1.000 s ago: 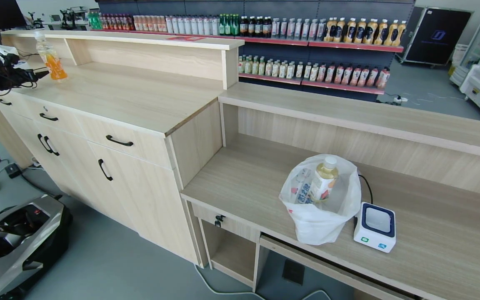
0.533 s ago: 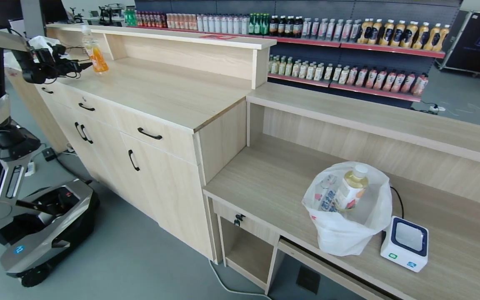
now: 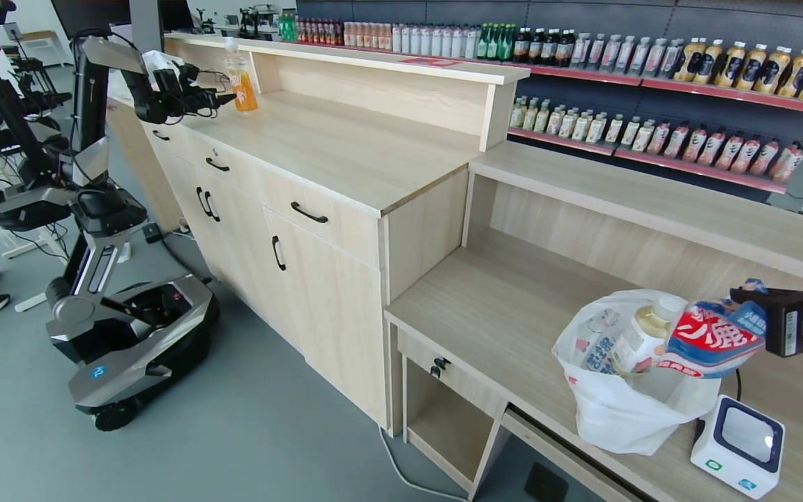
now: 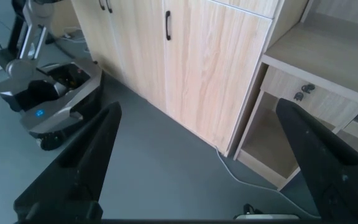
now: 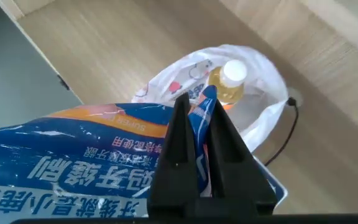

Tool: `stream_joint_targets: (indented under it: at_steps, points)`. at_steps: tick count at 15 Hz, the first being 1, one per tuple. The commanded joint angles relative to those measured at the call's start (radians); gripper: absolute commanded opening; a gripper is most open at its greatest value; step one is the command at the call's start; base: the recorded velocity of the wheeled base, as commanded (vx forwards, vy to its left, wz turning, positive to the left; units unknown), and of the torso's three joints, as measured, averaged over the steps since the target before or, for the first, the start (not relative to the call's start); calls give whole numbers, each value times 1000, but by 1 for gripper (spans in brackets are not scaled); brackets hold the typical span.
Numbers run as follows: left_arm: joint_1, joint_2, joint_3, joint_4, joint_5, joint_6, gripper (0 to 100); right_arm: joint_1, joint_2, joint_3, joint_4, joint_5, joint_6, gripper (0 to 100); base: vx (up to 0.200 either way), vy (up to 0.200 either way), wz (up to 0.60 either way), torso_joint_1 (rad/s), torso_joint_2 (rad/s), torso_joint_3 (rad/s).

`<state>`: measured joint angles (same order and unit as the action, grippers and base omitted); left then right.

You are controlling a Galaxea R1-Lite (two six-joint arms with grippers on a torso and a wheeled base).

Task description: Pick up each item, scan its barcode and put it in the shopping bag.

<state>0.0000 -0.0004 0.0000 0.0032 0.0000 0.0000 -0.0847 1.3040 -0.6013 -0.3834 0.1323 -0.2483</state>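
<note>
- Looking down at the lower counter [image 3: 513, 307], I see a white shopping bag [image 3: 617, 418] standing open on it. A pale-capped bottle [image 3: 642, 333] leans inside, beside some printed packaging I cannot make out.
- A blue-and-red interdental brush packet [image 3: 712, 338] hangs over the bag's open mouth; I cannot tell whether it touches the rim.
- My right gripper [image 3: 753, 307] comes in from the right above the counter, its fingers pressed together on the packet's edge.
- A small white scanner [image 3: 739, 446] sits just beside the bag.
- My left gripper [image 4: 199, 106] hangs over the grey floor in front of the cabinet doors [image 4: 185, 56], fingers spread wide with nothing between them.
</note>
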Motion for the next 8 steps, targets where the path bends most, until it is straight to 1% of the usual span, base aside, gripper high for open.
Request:
stream_joint_targets:
  at_steps: [1,2,3,4,5,6,8]
  points:
    - [0,0,0,0,0,0,100,25,75,35,-3,-2,50,0,0,0,0,0,0,0]
    - [0,0,0,0,0,0,100,14,112,35,-17,-2,159,0,0,0,0,0,0,0]
    - [0,0,0,0,0,0,100,-3,149,40,-65,-5,227,0,0,0,0,0,0,0]
    - [0,0,0,0,0,0,100,-20,184,49,-117,-7,267,0,0,0,0,0,0,0]
    - [0,0,0,0,0,0,100,-47,238,66,-213,-10,316,0,0,0,0,0,0,0]
    - [0,0,0,0,0,0,100,-64,274,83,-272,-13,339,0,0,0,0,0,0,0]
    - [0,0,0,0,0,0,100,-87,343,115,-342,-68,346,0,0,0,0,0,0,0]
